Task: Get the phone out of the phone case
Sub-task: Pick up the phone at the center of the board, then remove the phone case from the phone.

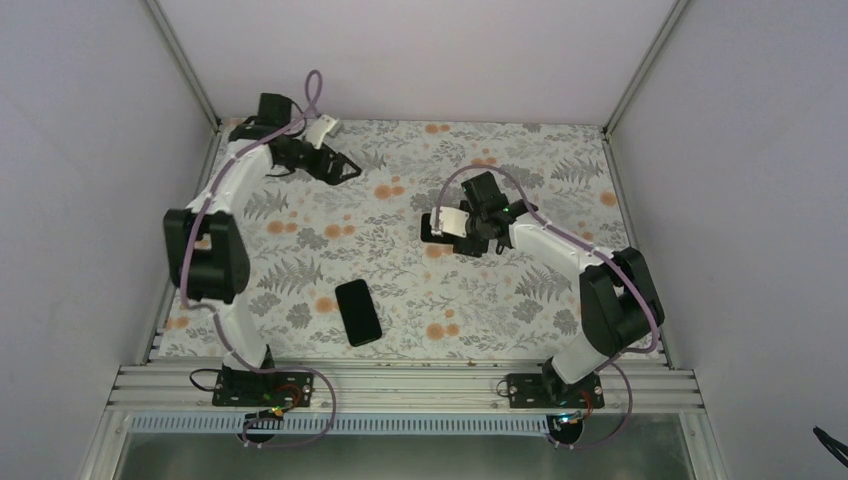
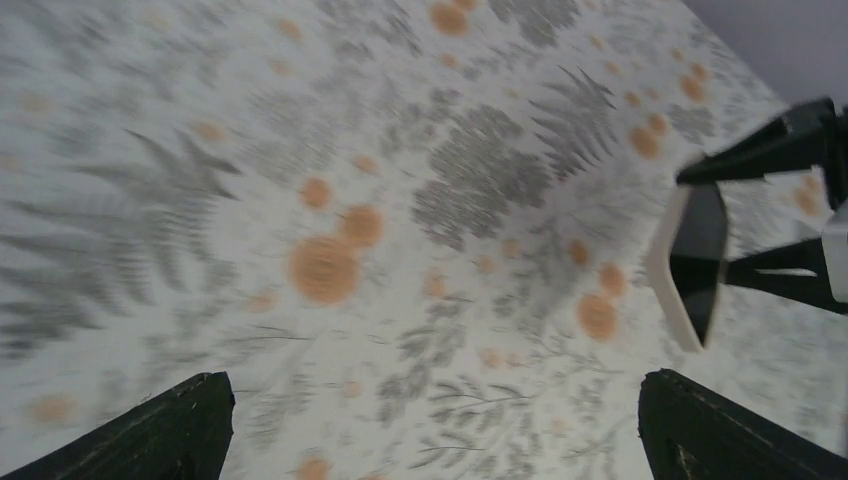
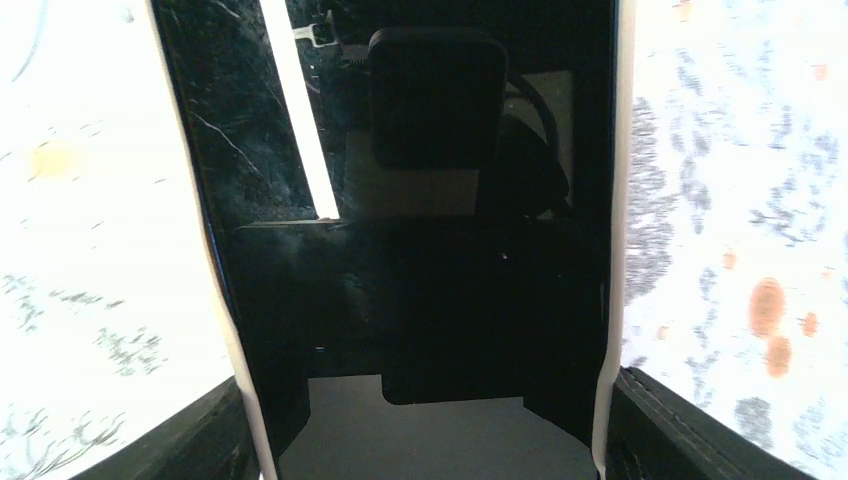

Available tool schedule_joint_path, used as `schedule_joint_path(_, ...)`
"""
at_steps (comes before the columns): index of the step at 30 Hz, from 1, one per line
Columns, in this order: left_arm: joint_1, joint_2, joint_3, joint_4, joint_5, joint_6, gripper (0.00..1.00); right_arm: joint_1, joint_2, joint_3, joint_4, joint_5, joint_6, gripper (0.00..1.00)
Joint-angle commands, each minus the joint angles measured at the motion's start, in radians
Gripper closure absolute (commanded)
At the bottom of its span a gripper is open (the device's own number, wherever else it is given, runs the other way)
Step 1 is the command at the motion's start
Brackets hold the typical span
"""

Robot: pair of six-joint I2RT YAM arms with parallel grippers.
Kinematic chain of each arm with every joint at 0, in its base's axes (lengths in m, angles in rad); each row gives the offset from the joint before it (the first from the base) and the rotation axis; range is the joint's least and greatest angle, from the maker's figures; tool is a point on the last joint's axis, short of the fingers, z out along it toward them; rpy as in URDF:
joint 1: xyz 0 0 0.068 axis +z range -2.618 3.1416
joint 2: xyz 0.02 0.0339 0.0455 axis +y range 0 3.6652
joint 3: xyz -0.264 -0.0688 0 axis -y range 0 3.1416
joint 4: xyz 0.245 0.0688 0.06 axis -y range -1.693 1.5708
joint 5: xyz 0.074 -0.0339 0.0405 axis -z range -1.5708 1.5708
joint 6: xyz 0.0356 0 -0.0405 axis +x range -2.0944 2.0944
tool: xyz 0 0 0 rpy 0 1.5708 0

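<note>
Visitor: Phone (image 3: 430, 280) first: where is it?

Robot: Inside the phone case (image 3: 616, 200), not yet out. It fills my right wrist view with its glossy screen toward that camera, and the case's whitish lip shows down both long sides. My right claw (image 1: 462, 228) pinches the pair across its width, one finger on each long edge. It looks raised off the desk (image 1: 300, 240), though I can't be certain of that.

Visitor: And the other claw?

Robot: My left claw (image 1: 345, 168) is spread wide and holds nothing. It hangs over the far left part of the desk, well apart from the phone.

Visitor: Which way does the phone lie from it?

Robot: In the top view, to its right and toward the near edge. In the left wrist view it shows at the right edge, seen at a slant. The long axis runs straight out from my right claw, with the free end aimed toward the left side of the desk. That free end is the part my left claw can reach. I judge it must come across there to work on the case lip while the right one holds.

Visitor: That black slab by the near edge?

Robot: A second bare phone (image 1: 358, 312), flat on the desk. Not the one I'm after.
</note>
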Motion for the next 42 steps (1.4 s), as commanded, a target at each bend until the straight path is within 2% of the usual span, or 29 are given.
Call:
schedule_joint_path(1,-0.047,0.157,0.109,-0.248,0.202,-0.028,0.0,-0.002,0.001,0.068,0.134,0.065,0.1,0.62)
schedule_joint_path(8,-0.099,0.295,0.268,-0.349,0.235,-0.009,0.0,0.016,0.049,0.153,0.192,0.113,0.149,0.65)
schedule_joint_path(16,-0.161,0.414,0.462,-0.402,0.269,-0.07,0.0,0.061,0.121,0.193,0.266,0.164,0.167,0.65)
schedule_joint_path(32,-0.22,0.534,0.566,-0.42,0.248,-0.131,0.0,0.107,0.181,0.263,0.306,0.205,0.185,0.65)
schedule_joint_path(38,-0.251,0.549,0.598,-0.448,0.279,-0.102,0.08,0.131,0.205,0.288,0.325,0.238,0.184,0.65)
schedule_joint_path(42,-0.254,0.546,0.595,-0.477,0.306,-0.073,0.23,0.133,0.212,0.304,0.335,0.269,0.2,0.65)
